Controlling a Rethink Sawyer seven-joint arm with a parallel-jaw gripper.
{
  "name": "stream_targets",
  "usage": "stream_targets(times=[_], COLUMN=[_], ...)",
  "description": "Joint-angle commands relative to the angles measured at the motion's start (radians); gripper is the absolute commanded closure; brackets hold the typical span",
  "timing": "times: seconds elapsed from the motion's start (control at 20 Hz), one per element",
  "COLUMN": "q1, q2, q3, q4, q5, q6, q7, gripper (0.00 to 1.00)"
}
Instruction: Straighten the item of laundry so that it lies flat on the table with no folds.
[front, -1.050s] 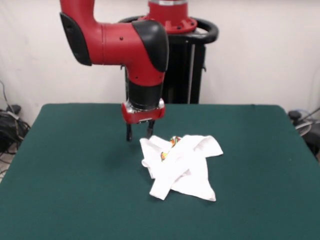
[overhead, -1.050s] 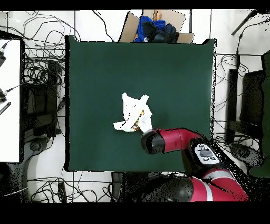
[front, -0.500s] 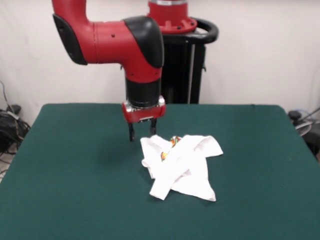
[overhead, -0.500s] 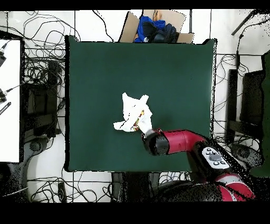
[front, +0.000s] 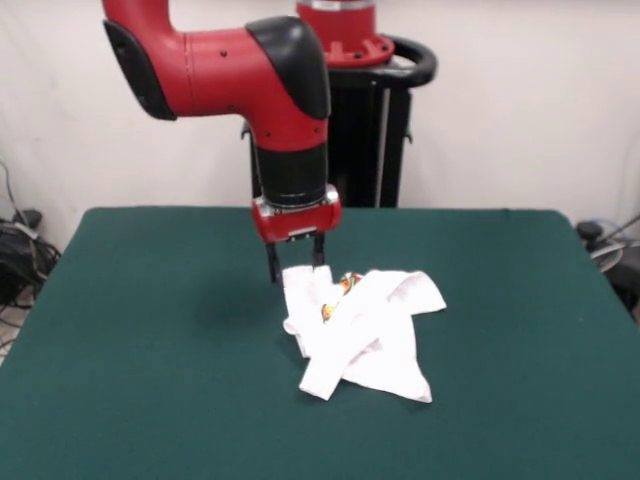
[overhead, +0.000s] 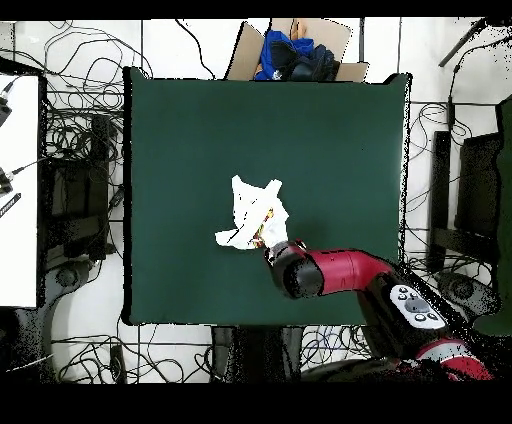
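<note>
From left to right in the front view, we see the gripper (front: 296, 270), its two dark fingers spread apart and holding nothing, at the left edge of the crumpled white T-shirt (front: 365, 330). The shirt lies folded over itself near the middle of the green table (front: 140, 380).

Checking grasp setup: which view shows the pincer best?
The front view: the pincer hangs open, tips at the shirt's far edge. Overhead, the arm's wrist hides it.
</note>
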Motion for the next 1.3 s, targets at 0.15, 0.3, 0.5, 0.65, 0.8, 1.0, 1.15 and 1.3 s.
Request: stream_targets(times=[0.15,0.3,0.5,0.65,0.8,1.0,1.15,1.3], q1=[-0.004,-0.002,0.004,0.022,0.029,0.030,0.031,0.031], q2=[0.001,-0.002,0.010,0.015,0.021,0.024,0.025,0.027], q3=[0.115,0.112,0.103,0.085,0.079,0.080,0.082,0.084], q4=[0.012,0.011,0.000,-0.016,-0.024,-0.028,-0.031,-0.032], q5=[-0.043,-0.046,-0.051,-0.049,-0.043,-0.041,-0.041,-0.044], q6=[-0.129,-0.150,-0.156,-0.087,-0.046,-0.035,-0.030,-0.030], q7=[0.068,0.072,0.069,0.043,0.028,0.022,0.018,0.015], gripper=[0.00,0.00,0.00,0.00,0.00,1.00,1.00,1.00])
